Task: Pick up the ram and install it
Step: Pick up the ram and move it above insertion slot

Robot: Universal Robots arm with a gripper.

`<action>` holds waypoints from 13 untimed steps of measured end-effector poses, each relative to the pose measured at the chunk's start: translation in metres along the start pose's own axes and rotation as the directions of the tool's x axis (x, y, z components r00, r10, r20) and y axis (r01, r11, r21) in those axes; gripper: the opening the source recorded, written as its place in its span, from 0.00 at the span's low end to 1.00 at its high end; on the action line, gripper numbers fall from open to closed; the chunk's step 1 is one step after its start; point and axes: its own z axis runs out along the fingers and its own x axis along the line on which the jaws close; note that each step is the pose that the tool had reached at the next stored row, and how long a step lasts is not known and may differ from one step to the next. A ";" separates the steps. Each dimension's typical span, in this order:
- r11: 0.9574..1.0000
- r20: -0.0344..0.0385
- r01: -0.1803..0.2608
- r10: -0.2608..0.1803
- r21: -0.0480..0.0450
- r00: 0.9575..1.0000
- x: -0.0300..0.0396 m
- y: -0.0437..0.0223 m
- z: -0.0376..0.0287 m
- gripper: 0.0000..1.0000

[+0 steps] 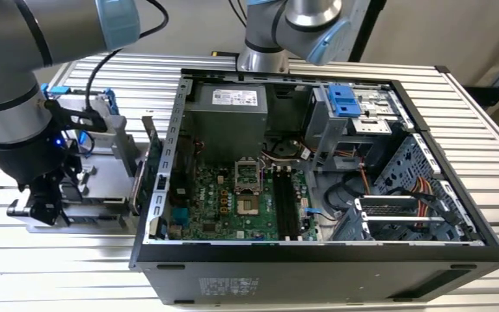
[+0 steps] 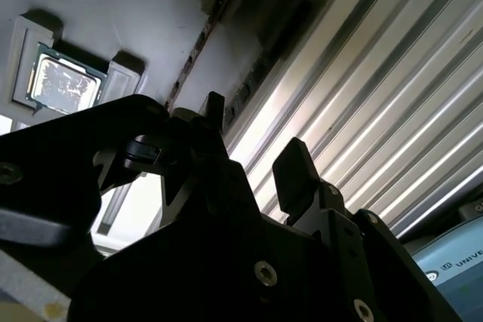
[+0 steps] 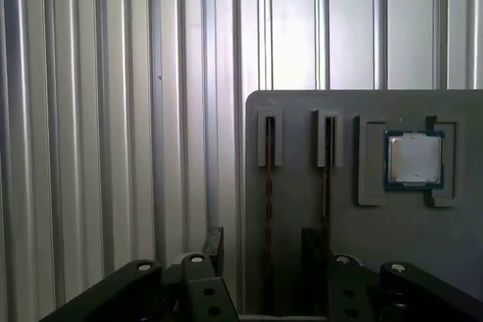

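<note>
Two slim dark ram sticks stand on edge in slots of a grey holder (image 3: 302,122). The nearer ram (image 3: 269,186) lines up with the gap between my gripper's fingers. The other stick (image 3: 328,175) stands just beyond one finger. My gripper (image 3: 264,250) is open and empty, and I cannot tell whether it touches the stick. The second wrist view shows the ram's thin edge (image 2: 198,54) running away from the gripper (image 2: 256,145). In the exterior view the gripper (image 1: 45,207) hangs low over the holder (image 1: 93,195), at that view's left of the open computer case (image 1: 457,214).
A square silver CPU chip (image 3: 413,158) sits in a pocket of the holder, also visible in the second wrist view (image 2: 66,84). The motherboard (image 1: 223,201) lies in the case with long black memory slots (image 1: 285,201). A second arm's base (image 1: 262,58) stands behind the case. The ribbed metal table (image 3: 113,111) surrounds everything.
</note>
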 end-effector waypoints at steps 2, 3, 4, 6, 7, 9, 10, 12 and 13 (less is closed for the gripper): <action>1.000 0.000 0.000 0.000 0.001 1.000 -0.0003 -0.0001 0.0028 1.00; 1.000 0.000 0.000 0.000 0.001 1.000 -0.0004 -0.0001 0.0041 1.00; 1.000 0.000 0.000 0.000 0.001 1.000 -0.0006 -0.0001 0.0051 1.00; 1.000 0.000 0.000 0.000 0.001 1.000 -0.0013 -0.0001 0.0070 1.00; 1.000 0.000 0.000 0.000 0.001 1.000 -0.0019 -0.0001 0.0076 1.00; 1.000 0.000 -0.001 0.001 0.000 1.000 -0.0030 -0.0004 0.0091 1.00; 1.000 0.000 -0.001 0.001 0.001 1.000 -0.0034 -0.0006 0.0100 1.00; 1.000 0.000 -0.005 0.005 0.000 1.000 -0.0038 -0.0012 0.0116 1.00; 1.000 0.000 -0.007 0.007 0.000 1.000 -0.0039 -0.0013 0.0123 1.00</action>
